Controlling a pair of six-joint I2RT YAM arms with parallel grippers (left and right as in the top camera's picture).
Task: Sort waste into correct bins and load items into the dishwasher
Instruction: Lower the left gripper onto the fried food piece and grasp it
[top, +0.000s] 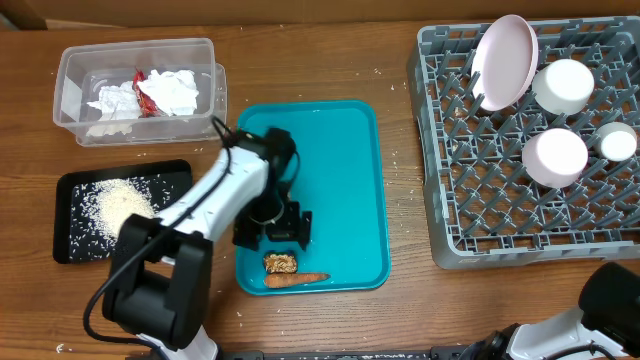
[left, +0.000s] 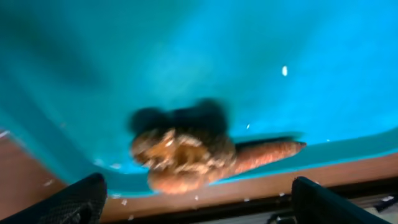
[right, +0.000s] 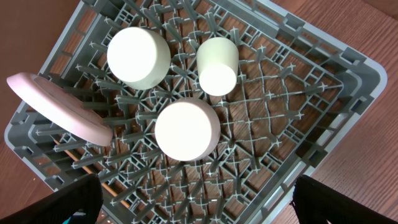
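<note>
**Left gripper (top: 273, 238) open above the last scraps**

Empty, it hangs just over the lump (top: 281, 263) and carrot (top: 296, 280) on the teal tray (top: 340, 180) — seemingly the only waste left to sort. Napkins (top: 172, 90) and wrapper (top: 145, 96) lie in the tub (top: 72, 75), rice (top: 120, 205) in the black tray (top: 72, 250), dishes (top: 555, 157) in the rack (top: 470, 215) — right gripper (right: 199, 200) open above.

Overhead, light is bright and even and the picture is sharp, with only soft, short shadows on the tray (top: 350, 180) and counter (top: 400, 310). The left wrist view is blurred: lump (left: 180, 158) and carrot (left: 267, 152) smear, a dark shadow just above them. The right wrist view is crisp; the bowls (right: 186, 129) glare almost featureless white against the rack (right: 333, 50).
</note>
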